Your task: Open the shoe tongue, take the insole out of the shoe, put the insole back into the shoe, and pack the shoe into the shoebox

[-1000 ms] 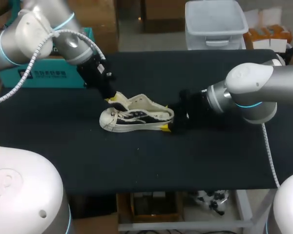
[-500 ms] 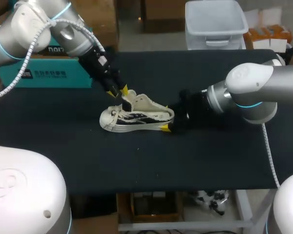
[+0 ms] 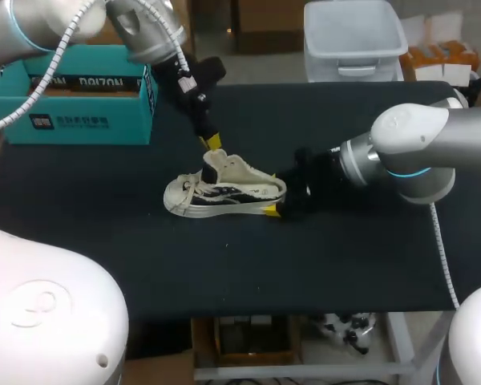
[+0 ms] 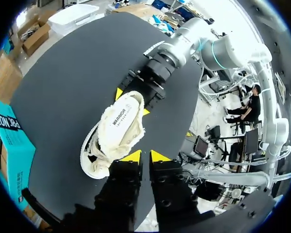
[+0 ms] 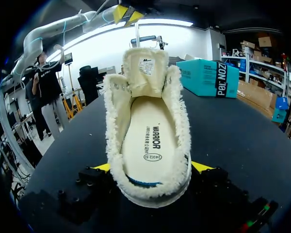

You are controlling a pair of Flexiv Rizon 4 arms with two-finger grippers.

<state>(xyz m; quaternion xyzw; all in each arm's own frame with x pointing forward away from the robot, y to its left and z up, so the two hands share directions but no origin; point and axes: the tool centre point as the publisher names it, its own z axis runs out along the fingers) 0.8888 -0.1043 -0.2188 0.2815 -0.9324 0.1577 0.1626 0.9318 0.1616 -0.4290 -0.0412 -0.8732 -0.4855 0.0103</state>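
**Tongue Up, Insole Still In: Shoe Job Looks Barely Begun**

Far left of the shoe point(image 3: 224, 192) and behind it, well apart, the teal shoebox point(image 3: 72, 108) sits open-topped at the table's back corner, and little of its inside shows. Closer in, the left gripper point(image 3: 212, 143) hangs just above the shoe's tongue point(image 3: 215, 167). Its yellow tips are drawn close together, and nothing can be seen between them. The shoe lies on its sole with its toe toward the box side and its laces slack. The tongue stands upright, folded back from the fleecy opening, so the first step appears done. The insole point(image 5: 153, 141) lies flat inside the shoe. By the look of it, lifting it out comes next, followed by refitting it and packing the shoe. Whether it has already been out and back cannot be told. At the right end of the shoe, the right gripper point(image 3: 272, 208) clamps the heel, a yellow tip pressed to each side, pinning the shoe to the surface.

The table point(image 3: 224, 273) is covered in matte black cloth. The route from shoe to box runs back and left over that cloth, under the left arm point(image 3: 156, 48) that reaches in above the box's near corner.
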